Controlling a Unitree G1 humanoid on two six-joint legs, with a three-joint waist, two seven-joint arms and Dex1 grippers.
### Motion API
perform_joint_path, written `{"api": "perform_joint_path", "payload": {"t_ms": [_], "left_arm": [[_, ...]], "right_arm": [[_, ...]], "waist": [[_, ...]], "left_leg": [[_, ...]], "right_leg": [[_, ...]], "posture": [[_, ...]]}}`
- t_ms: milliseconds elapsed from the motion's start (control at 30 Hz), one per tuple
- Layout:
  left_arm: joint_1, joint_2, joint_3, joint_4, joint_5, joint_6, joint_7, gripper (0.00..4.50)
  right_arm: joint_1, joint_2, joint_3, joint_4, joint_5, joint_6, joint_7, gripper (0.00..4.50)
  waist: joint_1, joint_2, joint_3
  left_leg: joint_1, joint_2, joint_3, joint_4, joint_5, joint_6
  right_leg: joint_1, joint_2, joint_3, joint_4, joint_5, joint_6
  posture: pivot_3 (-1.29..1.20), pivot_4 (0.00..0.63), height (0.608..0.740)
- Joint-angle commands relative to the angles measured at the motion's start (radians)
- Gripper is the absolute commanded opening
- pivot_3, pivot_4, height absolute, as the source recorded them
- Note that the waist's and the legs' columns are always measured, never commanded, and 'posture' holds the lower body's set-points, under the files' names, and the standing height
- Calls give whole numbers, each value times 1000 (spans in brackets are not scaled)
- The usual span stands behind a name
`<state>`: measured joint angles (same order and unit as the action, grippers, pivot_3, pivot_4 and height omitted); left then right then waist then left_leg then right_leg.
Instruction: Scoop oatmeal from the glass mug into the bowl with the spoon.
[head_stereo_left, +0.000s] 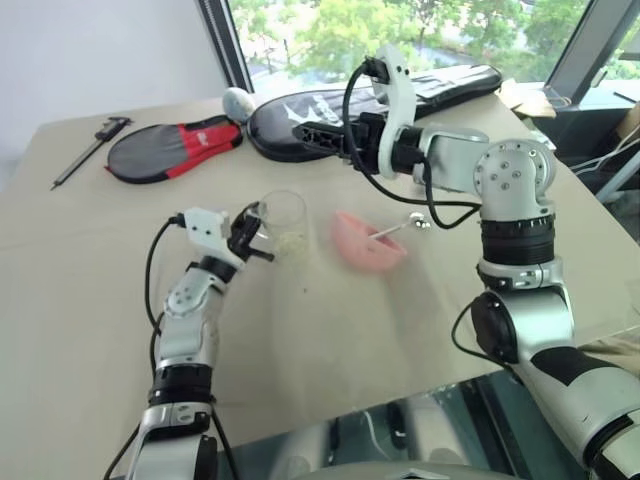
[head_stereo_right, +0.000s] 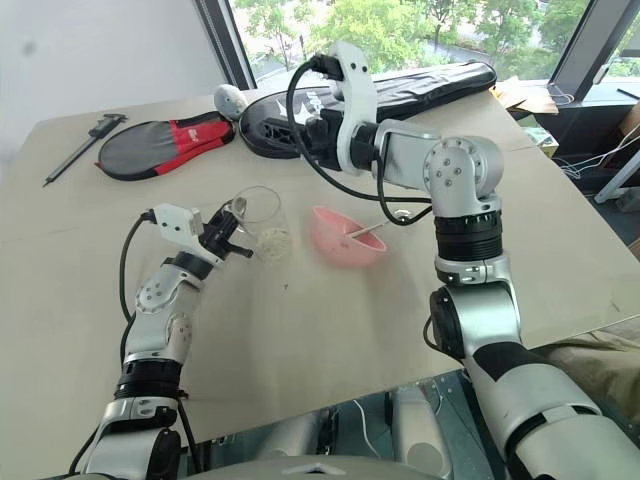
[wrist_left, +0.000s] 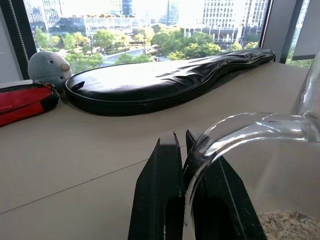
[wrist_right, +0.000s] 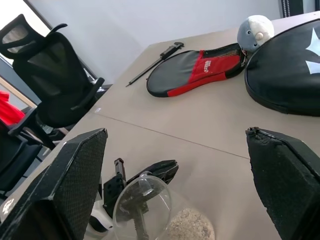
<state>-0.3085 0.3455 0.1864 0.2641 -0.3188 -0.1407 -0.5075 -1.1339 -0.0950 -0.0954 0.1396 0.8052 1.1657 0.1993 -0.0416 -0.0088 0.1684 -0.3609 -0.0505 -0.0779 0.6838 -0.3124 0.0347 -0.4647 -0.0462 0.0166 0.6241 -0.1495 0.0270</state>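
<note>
The glass mug (head_stereo_left: 283, 222) stands left of centre on the table, tipped a little, with pale oatmeal (head_stereo_left: 292, 241) at its base. My left gripper (head_stereo_left: 250, 236) is shut on the mug's handle, both black fingers outside the glass. To the right of the mug sits the pink bowl (head_stereo_left: 362, 250). The spoon (head_stereo_left: 400, 228) rests in it, its handle sticking out over the right rim. My right gripper (head_stereo_left: 312, 135) hangs above the table behind the mug and bowl, open and holding nothing.
A long black racket cover (head_stereo_left: 400, 95) and a red-and-black one (head_stereo_left: 170, 148) lie at the back, with a grey plush toy (head_stereo_left: 238, 103) between them. A black caliper (head_stereo_left: 90, 150) lies at far left. An office chair (wrist_right: 50, 75) stands beyond the table's left edge.
</note>
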Motion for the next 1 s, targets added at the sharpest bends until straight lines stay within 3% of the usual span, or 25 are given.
{"api": "perform_joint_path", "payload": {"t_ms": [33,267,433,700,1000], "left_arm": [[38,11,-9,35,31,26,-3,0],[44,11,-7,31,32,26,-2,0],[46,10,-7,29,31,26,-1,0],[53,9,-5,25,32,23,4,0],[58,9,-3,24,33,17,11,0]], "right_arm": [[-8,-61,26,-46,-32,-56,106,4459],[73,-392,347,-37,-360,-539,646,4459],[124,-522,513,81,-595,-899,897,4459],[82,-516,611,317,-790,-1144,1106,4459],[-152,-398,648,862,-989,-1391,1164,4459]], "waist": [[1,0,0],[-3,0,0],[-1,0,0],[1,0,0],[1,0,0]], "left_leg": [[0,0,0,0,0,0],[0,0,1,0,0,0],[1,1,2,0,0,0],[1,1,2,0,3,-5],[1,1,2,0,3,-6]], "right_leg": [[0,0,0,0,0,0],[1,5,0,-2,0,1],[1,6,1,-2,0,1],[1,2,1,-2,0,0],[1,1,1,-2,0,0]], "posture": [[0,150,740],[0,150,740],[0,150,740],[0,150,740],[0,150,740]]}}
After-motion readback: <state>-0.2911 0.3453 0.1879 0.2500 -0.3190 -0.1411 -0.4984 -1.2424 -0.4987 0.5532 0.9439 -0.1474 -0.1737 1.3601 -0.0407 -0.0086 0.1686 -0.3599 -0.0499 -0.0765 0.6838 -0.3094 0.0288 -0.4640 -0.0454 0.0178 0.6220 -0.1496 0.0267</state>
